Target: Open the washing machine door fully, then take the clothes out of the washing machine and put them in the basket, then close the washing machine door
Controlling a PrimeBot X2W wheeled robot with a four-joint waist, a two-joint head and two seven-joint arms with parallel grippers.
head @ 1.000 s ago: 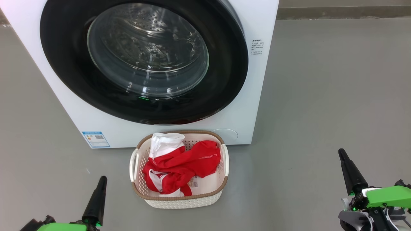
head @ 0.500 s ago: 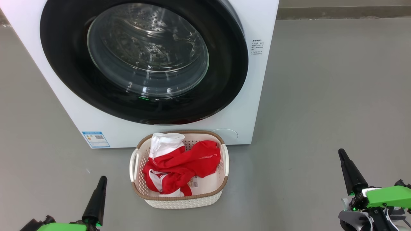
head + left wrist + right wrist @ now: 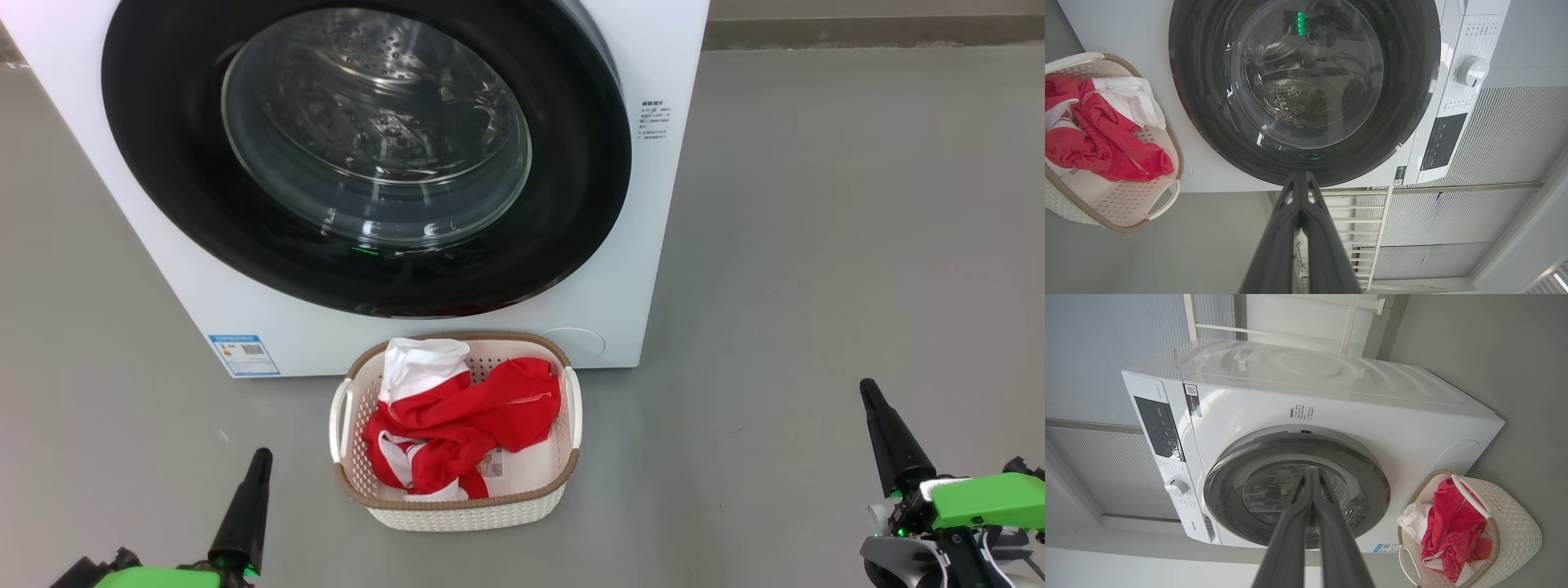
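Observation:
The white washing machine [image 3: 669, 204] stands ahead with its round black-rimmed glass door [image 3: 367, 155] lying flat against its front, closed. On the floor in front of it sits the cream basket [image 3: 457, 510], and the red and white clothes [image 3: 457, 425] lie inside it. My left gripper [image 3: 260, 457] is low at the left, shut, holding nothing. My right gripper [image 3: 867, 388] is low at the right, also shut with nothing in it. Both hang well apart from the basket. In the left wrist view my fingers [image 3: 1300, 179] meet at their tips before the door [image 3: 1306, 81]; the right wrist view shows the same [image 3: 1311, 473].
Grey floor [image 3: 816, 245] spreads to the right of the machine and around the basket. A small blue label [image 3: 243, 354] sits low on the machine's front. White ribbed wall panels [image 3: 1494, 171] and a white rail frame [image 3: 1355, 212] stand beside the machine.

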